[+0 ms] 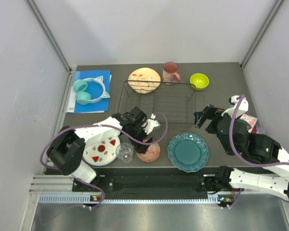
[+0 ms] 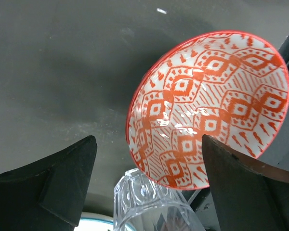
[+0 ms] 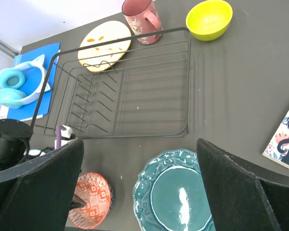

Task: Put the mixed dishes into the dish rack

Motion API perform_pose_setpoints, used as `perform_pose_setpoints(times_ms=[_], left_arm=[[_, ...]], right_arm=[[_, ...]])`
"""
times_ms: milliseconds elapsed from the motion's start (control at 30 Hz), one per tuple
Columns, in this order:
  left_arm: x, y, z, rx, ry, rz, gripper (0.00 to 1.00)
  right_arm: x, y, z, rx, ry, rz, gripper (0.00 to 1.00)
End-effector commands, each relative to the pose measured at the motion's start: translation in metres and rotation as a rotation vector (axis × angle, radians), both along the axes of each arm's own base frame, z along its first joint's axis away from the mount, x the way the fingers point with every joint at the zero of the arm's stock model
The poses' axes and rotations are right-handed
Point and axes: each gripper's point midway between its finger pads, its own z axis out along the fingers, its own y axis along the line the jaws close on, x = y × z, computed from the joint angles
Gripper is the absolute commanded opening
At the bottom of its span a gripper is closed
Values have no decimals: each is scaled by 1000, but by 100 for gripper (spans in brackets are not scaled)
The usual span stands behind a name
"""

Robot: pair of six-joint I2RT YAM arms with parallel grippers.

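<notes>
Bench (image 1: 221, 96), near edge: left hand (image 2: 149, 159), wide open, straddles the red-patterned bowl (image 2: 207, 106); toward the right edge, right hand (image 3: 139, 149) gapes empty.

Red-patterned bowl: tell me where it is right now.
In the top view, the red-patterned bowl sits outside the dish rack, on its near side, between the small clear glass on its left and the teal scalloped plate on its right.

The dark grey tabletop (image 1: 221, 89) is matte and faintly scuffed. Pale, plain panels enclose it: the back panel (image 1: 154, 29) beyond its far edge, and the left panel (image 1: 19, 96) and right panel (image 1: 277, 72) along its sides. An aluminium rail (image 1: 53, 185) borders its near edge. Lighting is even and diffuse.
</notes>
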Motion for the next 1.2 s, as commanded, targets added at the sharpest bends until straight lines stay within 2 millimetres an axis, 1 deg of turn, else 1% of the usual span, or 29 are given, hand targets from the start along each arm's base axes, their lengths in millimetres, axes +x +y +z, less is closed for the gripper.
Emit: perform_pose_setpoints(times_ms=[0,67,100,200,233,333,433,467,567,600,633,667,700,733,767,800,833,867,933,967,1000,1067,1100,1133,1167], left_arm=[[3,-5,-9,-12,-12,13,86],[3,-7,-7,-17,-18,11,81],[3,-8,-5,-25,-19,15,76],[4,-11,2,-35,-28,13,52],[3,-11,2,-32,-27,8,33],[2,-11,2,-27,-28,5,15],[-1,-13,4,-31,-21,2,2],[-1,-14,6,-31,-23,3,0],[5,-17,21,-44,-46,6,0],[11,-23,33,-63,-70,7,0],[11,-22,39,-58,-72,6,0],[15,-25,51,-72,-90,9,0],[25,-34,74,-106,-128,12,0],[31,-37,90,-118,-158,16,0],[32,-34,101,-105,-168,19,0],[46,-43,137,-146,-234,28,0],[52,-44,153,-147,-264,33,0],[63,-40,190,-150,-335,52,0],[75,-35,227,-164,-419,74,0],[85,-27,245,-144,-494,101,0],[95,-20,277,-157,-581,133,0],[112,-2,311,-128,-729,198,0],[131,19,325,-58,-834,300,0],[138,31,335,-32,-890,351,0],[148,43,337,28,-943,394,0]], right_arm=[[-1,0,6,22,-24,4,100],[-1,0,4,18,-22,6,100],[-1,0,4,18,-22,5,100],[-1,2,0,15,-17,9,100],[-1,2,0,15,-17,11,100],[-1,2,-3,10,-11,13,100],[-2,0,-6,8,-6,9,100],[-3,-1,-9,5,-4,8,100],[-2,0,-13,-9,-2,11,100],[-1,1,-12,-13,-7,13,100],[0,3,-15,-25,-5,15,100],[1,7,-18,-41,-3,20,100],[4,11,-18,-44,-10,26,100],[7,16,-23,-69,-3,27,100],[9,20,-25,-85,-5,31,100],[13,28,-28,-107,-3,35,100],[15,32,-26,-112,-7,36,100],[19,36,-24,-114,-15,33,100],[23,44,-24,-126,-17,38,100],[25,49,-21,-111,-27,47,100],[26,52,-22,-124,-30,54,100],[28,57,-20,-121,-49,63,100],[29,59,-20,-120,-51,65,100],[30,60,-24,-128,-51,68,100],[31,64,-22,-120,-66,79,100]])
